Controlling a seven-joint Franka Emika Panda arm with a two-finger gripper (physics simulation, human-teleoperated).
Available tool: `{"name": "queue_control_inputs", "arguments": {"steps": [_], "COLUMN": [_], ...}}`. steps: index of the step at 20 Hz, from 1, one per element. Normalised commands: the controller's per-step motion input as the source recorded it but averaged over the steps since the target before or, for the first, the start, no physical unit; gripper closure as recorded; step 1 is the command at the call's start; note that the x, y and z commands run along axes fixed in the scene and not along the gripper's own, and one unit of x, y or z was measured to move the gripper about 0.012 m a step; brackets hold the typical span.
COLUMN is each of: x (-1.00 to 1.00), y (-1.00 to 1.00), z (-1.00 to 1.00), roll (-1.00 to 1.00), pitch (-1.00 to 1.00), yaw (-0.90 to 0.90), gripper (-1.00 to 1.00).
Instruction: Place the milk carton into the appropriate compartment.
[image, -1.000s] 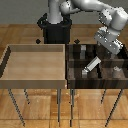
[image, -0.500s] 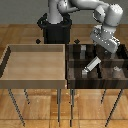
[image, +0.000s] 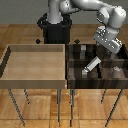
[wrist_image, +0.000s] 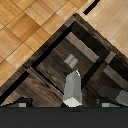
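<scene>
- The milk carton (image: 92, 65) (wrist_image: 72, 88) lay tilted inside the dark compartmented bin (image: 120, 83), its body slanting from lower left to upper right in the exterior view, within a front compartment near the bin's middle.
- Whether the carton rested on the compartment floor or leaned on a divider could not be told.
- A tiny grey cube (image: 81, 50) (wrist_image: 71, 60) sat in the compartment at about 11 o'clock from the carton in the exterior view, apart from it.
- A small grey bottle-like shape (image: 115, 69) stood at about 3 o'clock from the carton, in a neighbouring compartment.
- The gripper (image: 107, 49) hung above the bin at about 1 o'clock from the carton, clear of it; its fingers (wrist_image: 21, 103) appeared spread apart in the wrist view, with nothing pinched between them.
- The light wooden tray (image: 10, 60) stood at 9 o'clock from the bin, side by side with it, both on thin metal legs.
- The robot base (image: 54, 27) stood behind, on a wood-plank floor (image: 15, 30).
</scene>
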Motion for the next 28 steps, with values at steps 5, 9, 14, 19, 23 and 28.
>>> {"name": "queue_control_inputs", "arguments": {"steps": [5,9,14,19,23,28], "x": [-1.00,-0.50,0.00,0.00,0.00,0.00], "y": [0.00,-0.38,-1.00,0.00,0.00,0.00], "z": [0.00,0.00,-0.10,-0.60,-1.00,-1.00], "roll": [0.00,0.00,0.00,0.00,0.00,0.00], "pitch": [0.00,0.00,0.00,0.00,0.00,0.00], "yaw": [0.00,0.00,0.00,0.00,0.00,0.00], "gripper": [-1.00,-1.00,-1.00,-1.00,-1.00,-1.00]}}
